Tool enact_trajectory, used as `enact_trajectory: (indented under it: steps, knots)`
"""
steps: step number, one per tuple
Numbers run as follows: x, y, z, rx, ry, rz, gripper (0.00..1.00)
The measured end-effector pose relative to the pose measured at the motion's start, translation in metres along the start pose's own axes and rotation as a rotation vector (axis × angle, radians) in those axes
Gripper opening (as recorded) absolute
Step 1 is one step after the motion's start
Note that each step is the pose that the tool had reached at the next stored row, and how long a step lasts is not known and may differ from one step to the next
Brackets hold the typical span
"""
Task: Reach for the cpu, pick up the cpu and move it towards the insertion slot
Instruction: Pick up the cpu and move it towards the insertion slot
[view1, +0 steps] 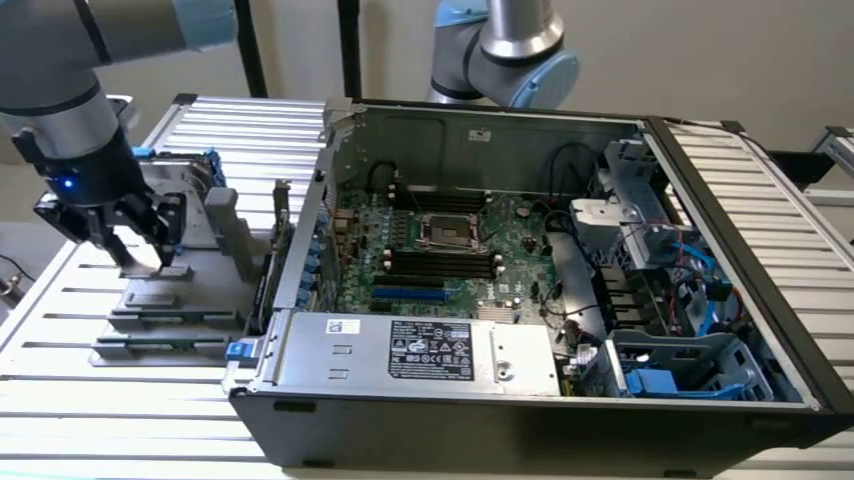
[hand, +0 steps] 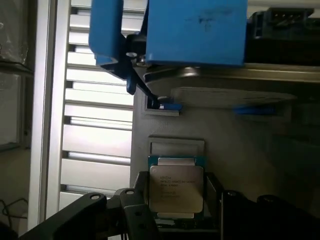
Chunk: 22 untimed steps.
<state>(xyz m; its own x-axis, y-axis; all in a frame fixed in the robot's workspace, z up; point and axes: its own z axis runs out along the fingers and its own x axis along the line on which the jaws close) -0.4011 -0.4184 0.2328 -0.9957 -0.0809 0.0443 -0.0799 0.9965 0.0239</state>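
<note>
The cpu (hand: 176, 187), a small square chip with a shiny silver top, sits between my gripper's (hand: 176, 220) two black fingers (hand: 137, 210), whose pads lie against its two side edges. It is just over a square recess (hand: 176, 146) in the grey holder. In the exterior view my gripper (view1: 147, 262) is down on that grey fixture (view1: 154, 300) at the exterior view's left, outside the computer case. The insertion slot (view1: 446, 232), a silver-framed square socket with a dark centre, lies on the green motherboard inside the open case.
An upright silver hard drive with blue rails (hand: 195, 30) stands just behind the holder. The case's side wall (view1: 300, 230) rises between the fixture and the motherboard. Black memory slots (view1: 441, 265) and a blue card slot (view1: 407, 295) flank the socket. A second arm (view1: 507, 50) stands behind the case.
</note>
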Motion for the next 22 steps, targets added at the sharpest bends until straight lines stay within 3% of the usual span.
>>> enact_trajectory:
  steps: [9,15,22]
  knots:
    - [-0.013,-0.0003,-0.0377,-0.0006,0.0,0.001,0.55]
    - [-0.028,-0.0011,-0.0586,-0.0014,0.0,0.001,0.55]
    - [-0.047,-0.002,-0.0903,-0.0015,-0.0001,0.001,0.55]
